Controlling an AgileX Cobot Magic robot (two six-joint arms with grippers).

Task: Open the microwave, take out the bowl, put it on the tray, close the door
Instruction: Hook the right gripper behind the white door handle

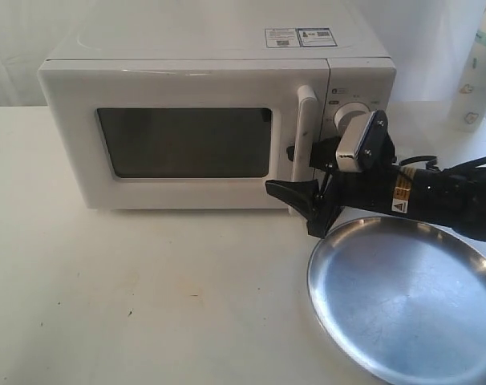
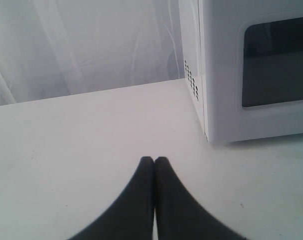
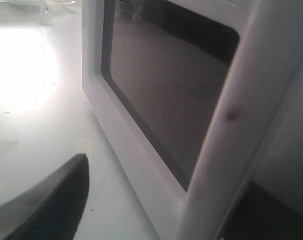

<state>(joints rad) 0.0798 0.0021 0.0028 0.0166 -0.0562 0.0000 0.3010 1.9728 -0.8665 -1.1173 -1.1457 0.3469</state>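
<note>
Exterior view: 1 microwave (image 1: 187, 44), heavy and stiff, unlikely to slide; door (image 1: 183, 143) shut. Its bar handle (image 1: 305, 112) looks rigid and smooth, the best grip point; right gripper (image 1: 289, 172) spread around it, unclamped. Idle left gripper (image 2: 154, 161) pinched closed, empty. 1 bowl unseen, presumably inside. 1 tray (image 1: 403, 305) lies front-right of the microwave.

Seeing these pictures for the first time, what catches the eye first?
The large white boxy microwave with its dark window stands at the back of the table. At its tall white bar handle, the black right claw stands open around the bar. A wide shiny silver tray lies in front, to the right.
</note>
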